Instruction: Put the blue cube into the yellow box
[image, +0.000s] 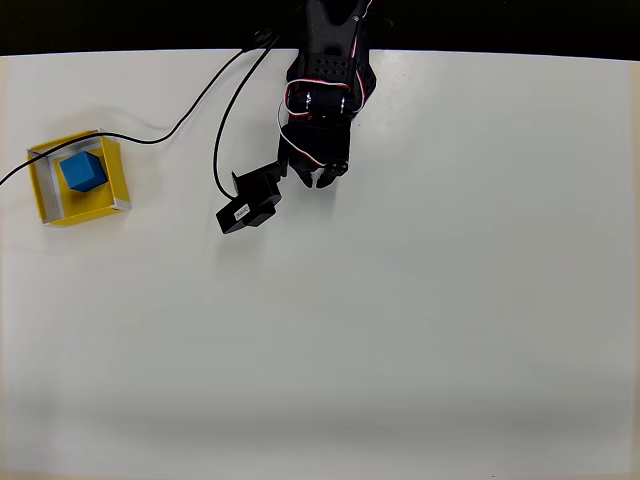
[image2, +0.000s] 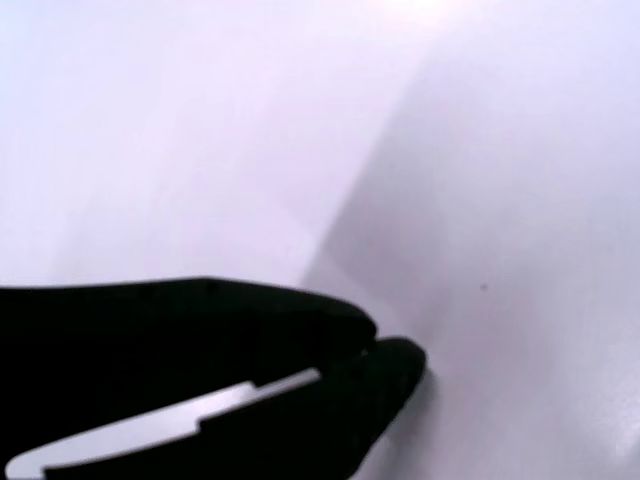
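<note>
A small, matte bright-blue cube (image: 82, 171), likely light, rigid and best pinched across opposite flat faces, already sits inside the shallow yellow square box (image: 50, 195) at nine o'clock on the white surface (image: 400, 330), well apart from the black hand (image: 314, 180), fingertips pressed together near twelve o'clock.

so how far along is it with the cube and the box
It looks essentially done. In the overhead view the blue cube sits inside the yellow box, resting on its floor. Nothing is in hand: the gripper is well away to the right of the box, and in the wrist view its fingertips meet with nothing between them. No step looks left.
</note>
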